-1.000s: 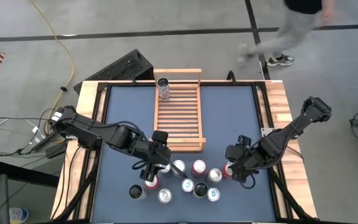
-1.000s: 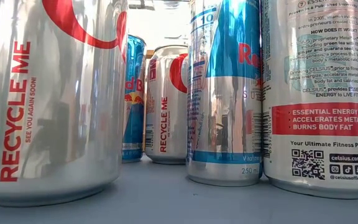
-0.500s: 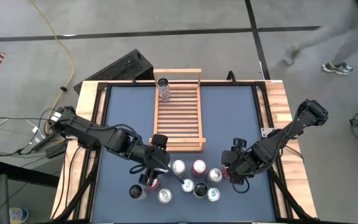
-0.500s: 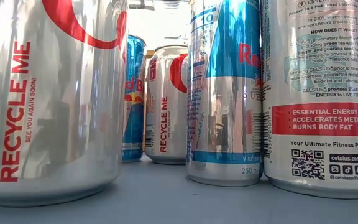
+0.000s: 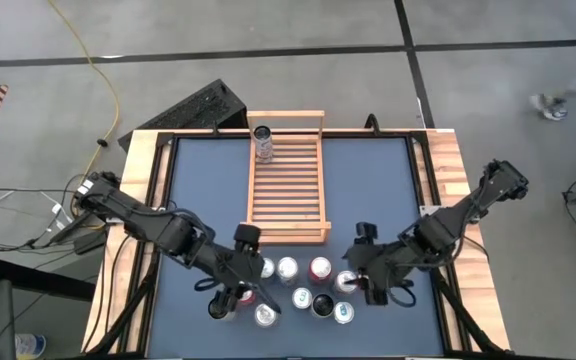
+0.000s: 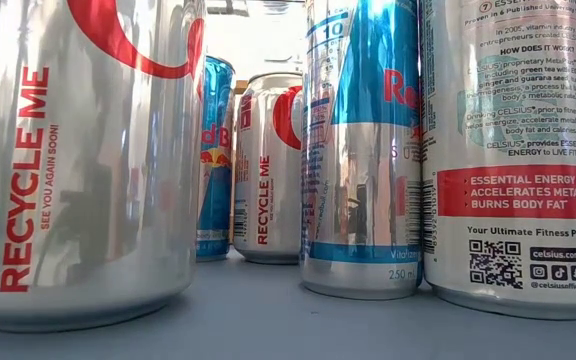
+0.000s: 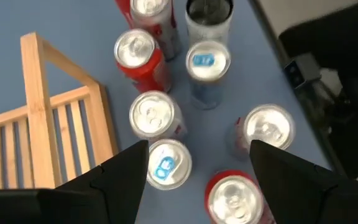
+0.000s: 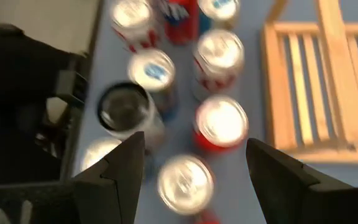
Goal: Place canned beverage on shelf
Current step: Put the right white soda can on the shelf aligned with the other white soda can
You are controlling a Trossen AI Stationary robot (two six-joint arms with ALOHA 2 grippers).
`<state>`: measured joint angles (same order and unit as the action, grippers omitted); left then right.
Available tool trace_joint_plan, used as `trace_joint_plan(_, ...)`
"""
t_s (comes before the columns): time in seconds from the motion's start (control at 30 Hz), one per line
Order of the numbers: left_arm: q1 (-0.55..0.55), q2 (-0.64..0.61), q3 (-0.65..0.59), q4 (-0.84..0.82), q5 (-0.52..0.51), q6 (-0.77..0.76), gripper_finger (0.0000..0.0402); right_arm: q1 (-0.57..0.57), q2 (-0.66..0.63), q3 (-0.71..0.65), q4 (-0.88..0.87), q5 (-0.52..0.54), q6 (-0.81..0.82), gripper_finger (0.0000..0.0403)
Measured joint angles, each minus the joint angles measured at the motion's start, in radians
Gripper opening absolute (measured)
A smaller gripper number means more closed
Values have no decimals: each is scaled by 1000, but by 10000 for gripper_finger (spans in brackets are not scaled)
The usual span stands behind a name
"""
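Note:
The light-wood slatted shelf point(image 5: 286, 180) lies at the table's far middle, with one can point(image 5: 263, 142) standing on its far left part. Several cans point(image 5: 303, 290) stand upright in a cluster near the front edge. They fill the low view as cans point(image 6: 358, 150). My left gripper point(image 5: 236, 287) hovers open above the cluster's left side; in its wrist view its fingers point(image 7: 126, 171) stand apart over a blue-tabbed can point(image 7: 165, 163). My right gripper point(image 5: 365, 280) hovers open above the cluster's right side, with a silver can top point(image 8: 185, 180) below its gap.
Wooden borders point(image 5: 448, 170) frame the blue table mat. A dark keyboard-like object point(image 5: 193, 108) lies off the far left corner. The shelf's near rail point(image 7: 39, 99) and the shelf end point(image 8: 319, 87) stand close to the cans. A person's foot point(image 5: 553, 105) shows on the floor far right.
My left gripper has swung toward the table's near left, over the left cans. My right gripper has risen, rolled and shifted left toward the cluster. The person has walked off to the right. The cans in the low view have kept still.

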<state>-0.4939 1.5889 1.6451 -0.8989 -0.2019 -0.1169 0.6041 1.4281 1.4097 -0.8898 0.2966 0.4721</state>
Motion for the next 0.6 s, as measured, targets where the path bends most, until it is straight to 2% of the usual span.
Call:
trace_joint_plan(0.2, -72, -2, 22, 0, -7, -37, 268, 24, 39, 1, 107, 23, -11, 255)
trace_joint_plan(0.47, -178, -12, 22, -53, -18, -115, 268, 31, 197, -1, 228, 36, -10, 255)
trace_joint_plan(0.6, -241, -14, 22, -64, -50, -129, 268, 29, 277, 59, 239, 17, 1, 255)
